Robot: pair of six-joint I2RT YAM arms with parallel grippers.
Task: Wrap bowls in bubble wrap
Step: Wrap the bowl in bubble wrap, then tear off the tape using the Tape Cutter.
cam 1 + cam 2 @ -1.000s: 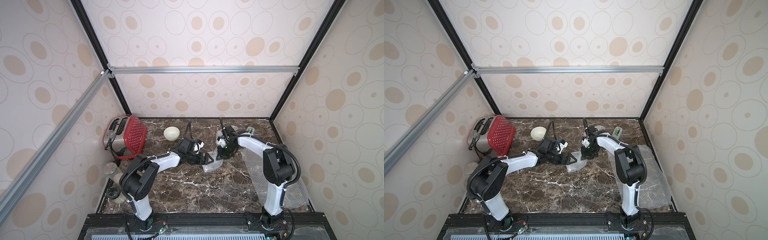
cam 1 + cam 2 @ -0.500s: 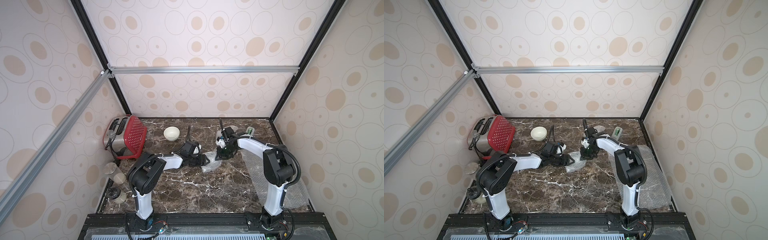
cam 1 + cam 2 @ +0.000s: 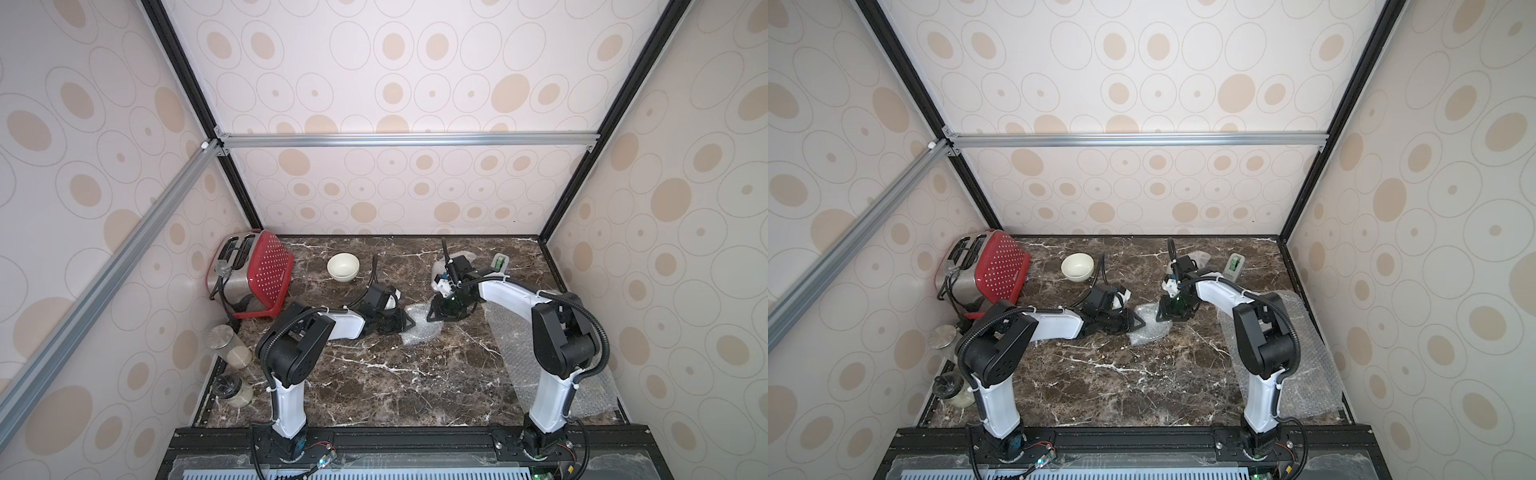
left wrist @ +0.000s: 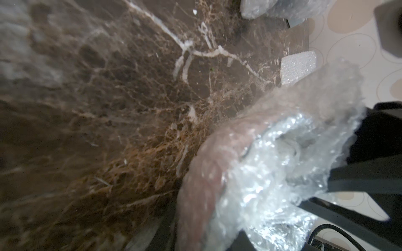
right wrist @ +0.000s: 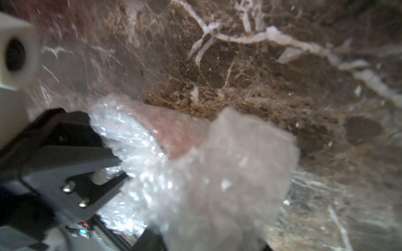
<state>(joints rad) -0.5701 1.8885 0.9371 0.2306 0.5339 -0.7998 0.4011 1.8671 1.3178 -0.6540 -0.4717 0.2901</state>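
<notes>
I work in a test booth dressed as a kitchen, not a real home. A red toaster stands on a marble-look tabletop, with jars just in front of it. Papered panels behind and beside it hang in a bare aluminium frame. Well in front of it, my arms are bolted to a black rail.

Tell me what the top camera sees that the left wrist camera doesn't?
Only a top view shows the red toaster, the plain bowl and two jars. Only the left wrist view shows, up close, a curved pinkish edge under the crumpled bubble wrap; I cannot tell what it is. Both show that wrap and the marble table.
</notes>
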